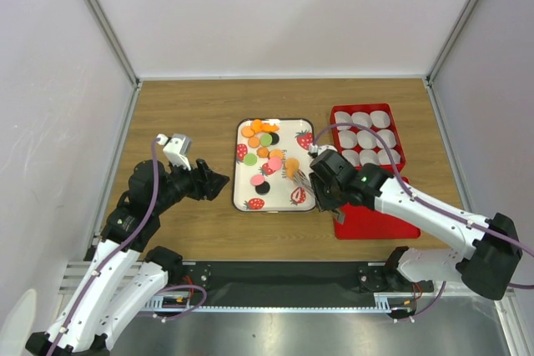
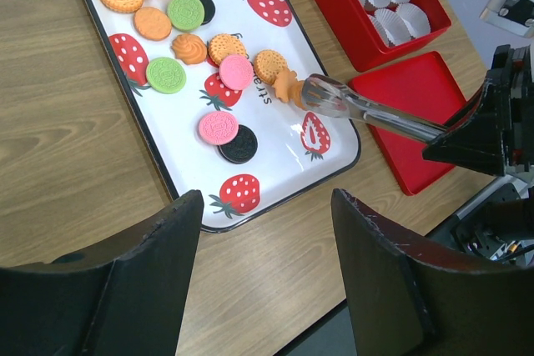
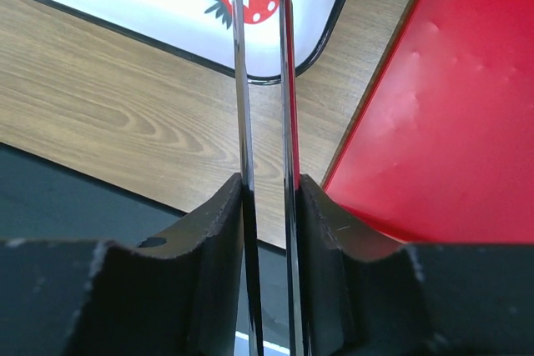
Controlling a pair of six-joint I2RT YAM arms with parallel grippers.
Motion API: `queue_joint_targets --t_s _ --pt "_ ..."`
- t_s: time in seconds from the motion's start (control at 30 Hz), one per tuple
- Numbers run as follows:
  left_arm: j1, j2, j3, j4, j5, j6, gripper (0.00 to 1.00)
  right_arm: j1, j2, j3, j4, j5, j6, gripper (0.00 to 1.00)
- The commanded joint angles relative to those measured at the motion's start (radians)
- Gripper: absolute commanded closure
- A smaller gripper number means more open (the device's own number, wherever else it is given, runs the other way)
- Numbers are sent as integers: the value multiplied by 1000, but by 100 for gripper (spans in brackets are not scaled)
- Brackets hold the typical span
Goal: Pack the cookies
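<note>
Several cookies (image 1: 263, 143) in orange, pink, green and black lie on the white strawberry tray (image 1: 288, 132). My right gripper (image 1: 321, 179) is shut on metal tongs (image 2: 367, 110). In the right wrist view its jaws (image 3: 269, 185) press both tong arms (image 3: 243, 81) close together. The tong tips pinch a small orange cookie (image 2: 288, 87) near the tray's right side; whether it is lifted I cannot tell. A pink cookie (image 2: 219, 127) and a black one (image 2: 239, 145) lie close by. My left gripper (image 1: 219, 183) hovers open and empty over the wood left of the tray, and its own camera shows that gripper (image 2: 267, 206) just off the tray's near rim.
A red box (image 1: 334, 122) lined with white paper cups (image 1: 367, 137) stands right of the tray. Its flat red lid (image 1: 375, 218) lies in front of it, under my right arm. The tray's black rim (image 2: 275, 202) runs just ahead of my left fingers.
</note>
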Motion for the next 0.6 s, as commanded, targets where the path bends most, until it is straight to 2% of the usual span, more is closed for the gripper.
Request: queue_joint_targets --t_s 0.0,0.23,0.33,0.57 --pt "-6 -9 -4 32 19 20 31 -8 -40 52 -11 -19 -10 76" --pt "-4 -10 -4 32 18 20 31 -23 -57 92 -25 -28 -23 79" --pt "-4 -9 -4 32 18 20 32 -71 -57 123 -30 -40 -40 80" --pt "-6 -4 -4 32 18 20 32 -293 -22 248 -8 -111 -116 82"
